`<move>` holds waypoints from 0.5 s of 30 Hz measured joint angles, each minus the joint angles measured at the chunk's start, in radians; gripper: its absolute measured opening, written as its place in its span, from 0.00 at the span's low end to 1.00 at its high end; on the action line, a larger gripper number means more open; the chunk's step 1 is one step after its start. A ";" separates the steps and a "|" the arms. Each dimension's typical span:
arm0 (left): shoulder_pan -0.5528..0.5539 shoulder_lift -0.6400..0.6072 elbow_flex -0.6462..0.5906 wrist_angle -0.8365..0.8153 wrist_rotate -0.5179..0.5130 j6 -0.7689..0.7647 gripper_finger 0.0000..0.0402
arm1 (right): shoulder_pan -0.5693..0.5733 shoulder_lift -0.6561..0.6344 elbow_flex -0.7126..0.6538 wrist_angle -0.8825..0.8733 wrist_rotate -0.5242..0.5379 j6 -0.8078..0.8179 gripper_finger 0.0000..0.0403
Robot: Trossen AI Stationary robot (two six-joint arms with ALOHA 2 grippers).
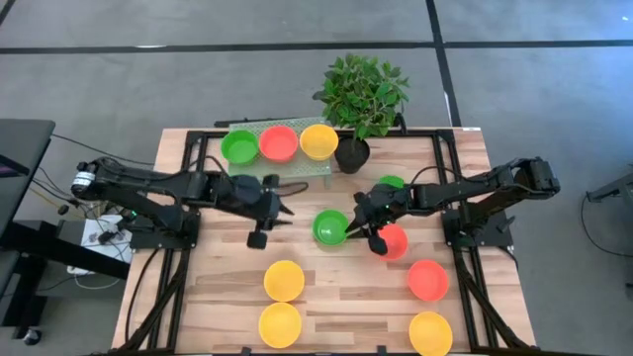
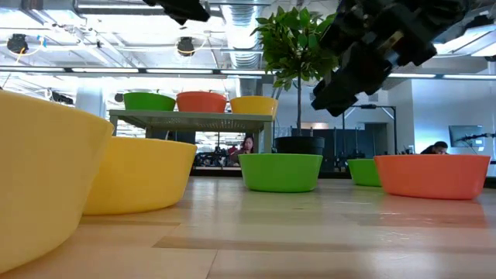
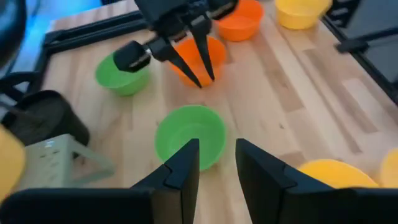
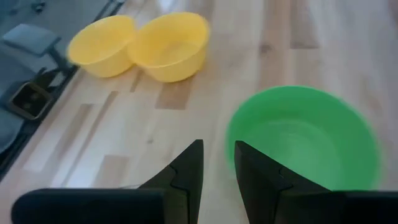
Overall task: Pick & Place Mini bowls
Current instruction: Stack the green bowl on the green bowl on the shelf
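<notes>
Ten mini bowls show from above: three green, four yellow, three red-orange, all round, shallow and glossy plastic.

On the left of the pale wooden plank desk [image 1: 223,297], the left hand [image 1: 284,210] hangs above the boards, its two dark fingers drawn nearly together with only a narrow gap and nothing between them. Behind it, on a small raised grey-green shelf [image 1: 259,127] at the far edge, stand a green bowl on the shelf [image 1: 238,147], a red-orange bowl on the shelf [image 1: 279,143] and a yellow bowl on the shelf [image 1: 318,141], touching in a row. Near the front edge lie two yellow bowls [image 1: 284,280], one behind the other.

At mid-desk sits the middle green bowl [image 1: 330,227], empty, upright, between the two hands. A leafy plant in a black pot [image 1: 353,154] stands just right of the shelf.

The right hand [image 1: 362,227] reaches to this bowl's right rim, fingers almost closed and gripping nothing. Behind it a third green bowl [image 1: 392,183] peeks out; just right lies a red-orange bowl by the hand [image 1: 395,241], then another red-orange bowl [image 1: 427,280] and a front yellow bowl [image 1: 430,332].
</notes>
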State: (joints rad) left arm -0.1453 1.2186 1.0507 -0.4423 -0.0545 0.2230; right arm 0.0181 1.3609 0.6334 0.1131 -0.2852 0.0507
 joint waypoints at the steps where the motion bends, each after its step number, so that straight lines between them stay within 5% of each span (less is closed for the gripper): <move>1: -0.013 0.000 0.000 0.001 -0.001 0.000 0.26 | 0.014 0.000 0.000 0.002 0.003 -0.001 0.21; 8: -0.041 0.000 0.000 0.002 -0.005 -0.050 0.26 | 0.108 0.090 0.001 0.119 0.193 -0.062 0.21; 15: -0.041 0.000 0.000 0.002 -0.005 -0.068 0.26 | 0.110 0.202 0.068 0.043 0.280 -0.105 0.21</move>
State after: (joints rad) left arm -0.1864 1.2186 1.0504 -0.4404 -0.0594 0.1551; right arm 0.1280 1.5626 0.7012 0.1561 -0.0056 -0.0547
